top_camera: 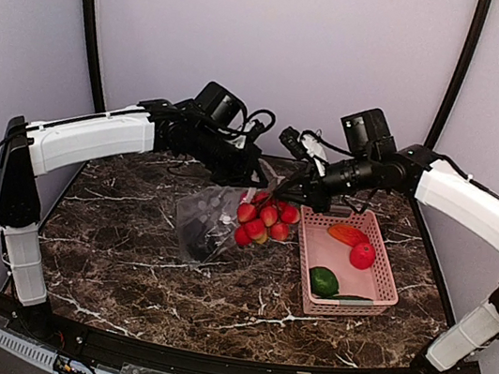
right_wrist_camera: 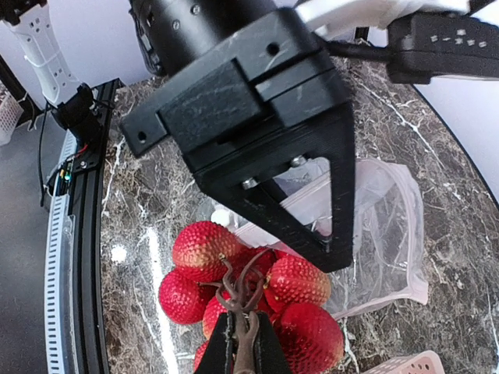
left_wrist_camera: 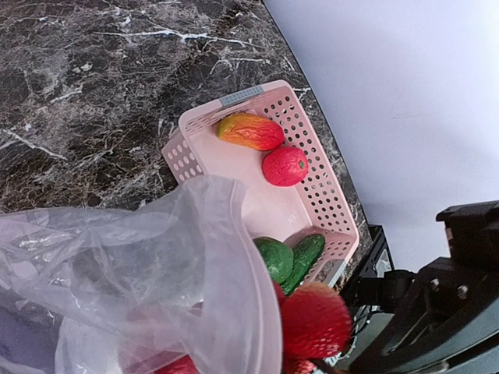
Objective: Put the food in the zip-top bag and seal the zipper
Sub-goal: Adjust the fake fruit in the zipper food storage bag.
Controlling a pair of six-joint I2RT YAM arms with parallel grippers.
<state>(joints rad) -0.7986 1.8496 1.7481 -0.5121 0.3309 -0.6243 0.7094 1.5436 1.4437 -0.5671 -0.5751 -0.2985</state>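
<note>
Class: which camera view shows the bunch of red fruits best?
Right wrist: the red bunch is close and large, its stem pinched in the right gripper. Top external shows it small beside the bag; left wrist shows only part.

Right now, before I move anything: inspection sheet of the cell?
Surface: dark marble table, intact.
Job's things: zip-top bag hangs from the left gripper, unsealed. Red bunch is at its mouth, not fully in. Orange-red oval, red round piece and green pieces lie in the pink basket.
Clutter: nothing seen.
Grippers: left gripper fingers shut on the bag's mouth edge. Right gripper fingers shut on the bunch's stem.
Cables: black loops at both wrists, off the bag.
Surroundings: pale walls, black frame poles.
</note>
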